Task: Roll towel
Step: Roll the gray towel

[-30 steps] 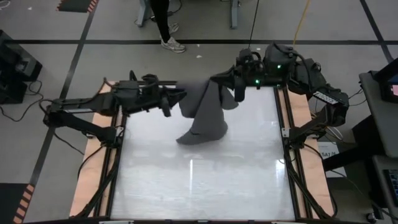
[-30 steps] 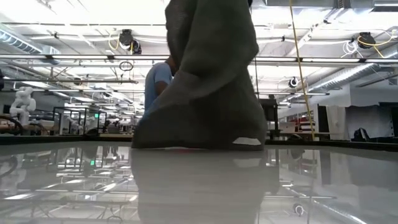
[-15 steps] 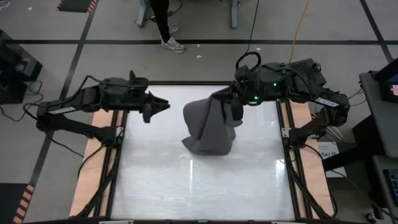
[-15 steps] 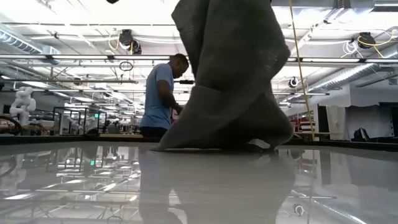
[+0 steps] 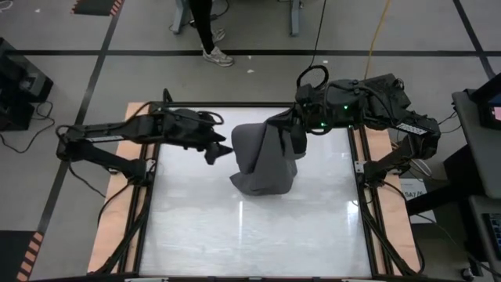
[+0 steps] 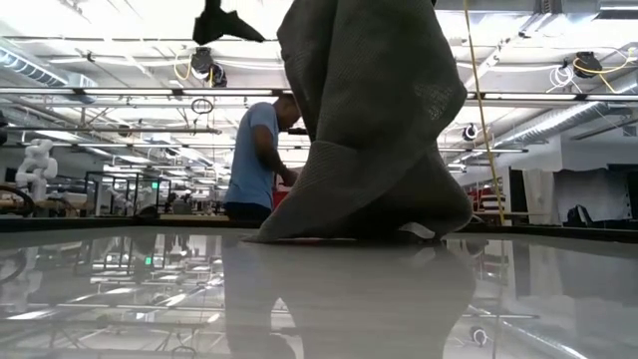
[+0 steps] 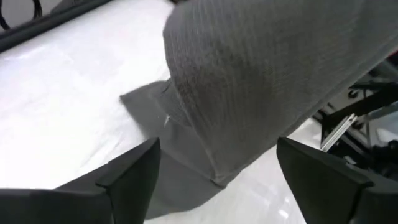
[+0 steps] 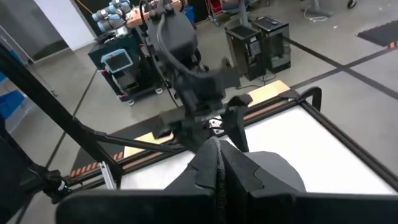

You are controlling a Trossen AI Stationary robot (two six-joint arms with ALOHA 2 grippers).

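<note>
While my right gripper (image 5: pixel 291 129) keeps its fingers pinched shut on an upper edge of the towel (image 5: pixel 264 157), the dark grey cloth hangs from it in a tall, draped cone over the far middle of the white table (image 5: pixel 250 227). The towel's lower folds rest on the tabletop, spread into a crumpled base just below the gripper. From table height the towel (image 6: pixel 371 120) rises out of the top of the picture, and a small white tag (image 6: pixel 421 231) shows at its bottom edge where it meets the glossy surface. From the right wrist, my two dark fingers (image 8: pixel 214 168) sit pressed together with grey cloth bunched around their tips.

My left gripper (image 5: pixel 221 149) hovers just beside the towel's left side, above the table, not touching it. Its fingers (image 7: pixel 134 171) stand wide apart with nothing between them, and the ribbed grey towel (image 7: pixel 249 87) fills the space ahead of them, a flat fold lying on the table underneath. In the low view the left gripper (image 6: pixel 224 22) shows as a dark shape high up, left of the cloth.

Beyond the table, a person (image 6: pixel 256 160) in a light blue shirt stands in the workshop, partly hidden behind the towel.
</note>
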